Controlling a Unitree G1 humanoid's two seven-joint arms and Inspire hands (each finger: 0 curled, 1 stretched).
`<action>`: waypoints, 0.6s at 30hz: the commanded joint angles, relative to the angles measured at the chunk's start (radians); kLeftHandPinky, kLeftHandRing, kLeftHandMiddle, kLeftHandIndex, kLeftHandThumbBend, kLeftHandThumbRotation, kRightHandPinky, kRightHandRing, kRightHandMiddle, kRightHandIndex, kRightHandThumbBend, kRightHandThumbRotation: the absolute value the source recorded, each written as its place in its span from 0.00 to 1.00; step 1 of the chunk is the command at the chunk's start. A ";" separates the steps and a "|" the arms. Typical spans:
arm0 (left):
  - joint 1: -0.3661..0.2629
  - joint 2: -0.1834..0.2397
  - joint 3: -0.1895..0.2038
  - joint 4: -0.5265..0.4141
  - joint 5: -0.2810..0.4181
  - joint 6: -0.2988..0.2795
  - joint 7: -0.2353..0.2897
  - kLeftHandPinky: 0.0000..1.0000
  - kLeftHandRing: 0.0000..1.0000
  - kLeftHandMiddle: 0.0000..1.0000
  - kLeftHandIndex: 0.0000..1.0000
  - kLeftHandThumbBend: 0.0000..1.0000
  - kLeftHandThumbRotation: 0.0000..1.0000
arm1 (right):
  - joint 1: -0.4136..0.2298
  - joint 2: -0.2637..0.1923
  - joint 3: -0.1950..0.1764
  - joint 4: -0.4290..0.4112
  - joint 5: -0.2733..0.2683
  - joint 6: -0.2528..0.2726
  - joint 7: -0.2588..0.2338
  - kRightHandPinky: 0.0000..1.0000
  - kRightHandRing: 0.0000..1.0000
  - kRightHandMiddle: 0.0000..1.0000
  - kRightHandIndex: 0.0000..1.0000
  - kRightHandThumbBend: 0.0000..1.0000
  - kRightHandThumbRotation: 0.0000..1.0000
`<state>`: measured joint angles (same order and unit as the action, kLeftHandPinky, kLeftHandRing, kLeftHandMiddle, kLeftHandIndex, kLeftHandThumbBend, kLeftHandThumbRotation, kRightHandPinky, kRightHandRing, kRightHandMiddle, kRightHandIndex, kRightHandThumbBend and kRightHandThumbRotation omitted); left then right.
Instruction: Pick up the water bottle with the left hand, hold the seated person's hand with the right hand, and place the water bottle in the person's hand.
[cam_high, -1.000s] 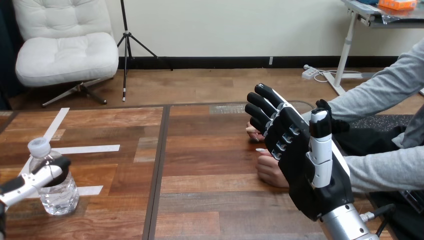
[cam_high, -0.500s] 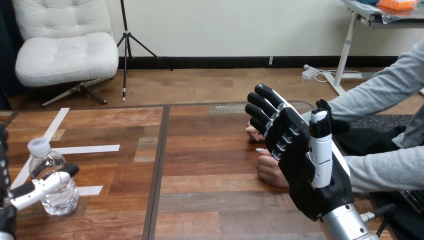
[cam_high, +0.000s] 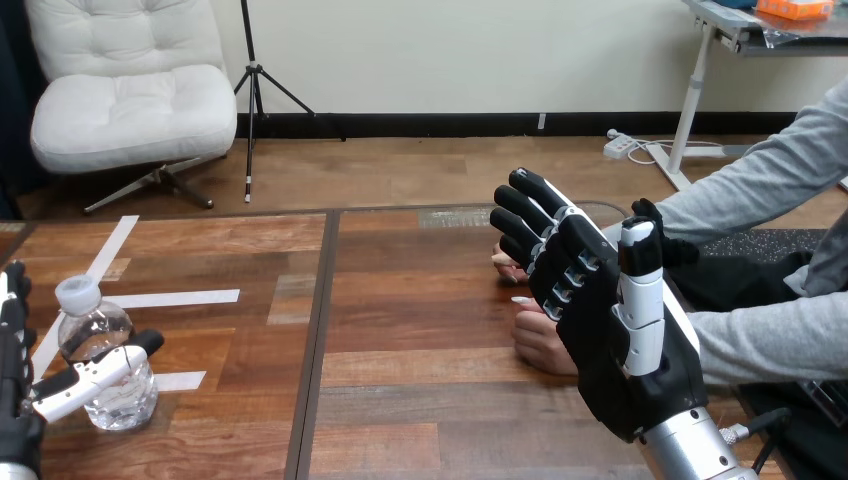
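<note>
Closing on the water bottle (cam_high: 92, 328) is the step I judge to be in hand, and it is not yet done. The bottle, clear with a white cap, stands upright on the wooden table (cam_high: 400, 400) at about 8 o'clock in the head view. The left hand (cam_high: 18, 430) brackets it: the thumb lies across the bottle's front, pointing toward 2 o'clock, while the fingers (cam_high: 14, 300) stand straight on its 9 o'clock side, apart from it, so the hand is released rather than gripping (whether the thumb touches the plastic I cannot tell). The right hand (cam_high: 610, 340) hangs at 3 o'clock with its fingers stretched toward 11 o'clock, uncurled and clasping nothing. The person's hand (cam_high: 540, 345) rests on the table at that hand's 9 o'clock side, partly hidden behind it, and I cannot tell whether the two touch. By my judgement, the next move calls for the left fingers to wrap the bottle's body opposite the thumb before any lift, and for the right hand to stay still and open. As for writing, the bottle shows no label that I can see, and the white tape strips (cam_high: 185, 298) at its 12 to 1 o'clock are blank, so nothing can be read.
</note>
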<state>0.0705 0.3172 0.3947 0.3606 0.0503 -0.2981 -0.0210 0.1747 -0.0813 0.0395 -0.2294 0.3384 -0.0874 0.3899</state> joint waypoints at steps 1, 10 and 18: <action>-0.070 0.041 -0.018 0.022 0.003 -0.015 0.006 0.98 1.00 1.00 1.00 1.00 0.26 | -0.064 0.000 0.002 -0.033 0.003 -0.009 0.004 1.00 0.94 0.93 0.91 0.81 1.00; -0.080 0.041 -0.016 0.056 -0.004 -0.026 0.010 1.00 1.00 1.00 1.00 1.00 0.29 | -0.064 0.001 0.002 -0.032 0.005 -0.009 0.004 1.00 0.94 0.93 0.91 0.81 1.00; -0.089 0.036 -0.013 0.079 -0.010 -0.025 0.026 1.00 1.00 1.00 1.00 1.00 0.38 | -0.063 0.001 0.001 -0.033 0.007 -0.007 0.005 1.00 0.94 0.93 0.92 0.81 1.00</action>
<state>0.0579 0.3174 0.3919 0.4321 0.0452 -0.2991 -0.0108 0.1746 -0.0813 0.0399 -0.2294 0.3384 -0.0874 0.3899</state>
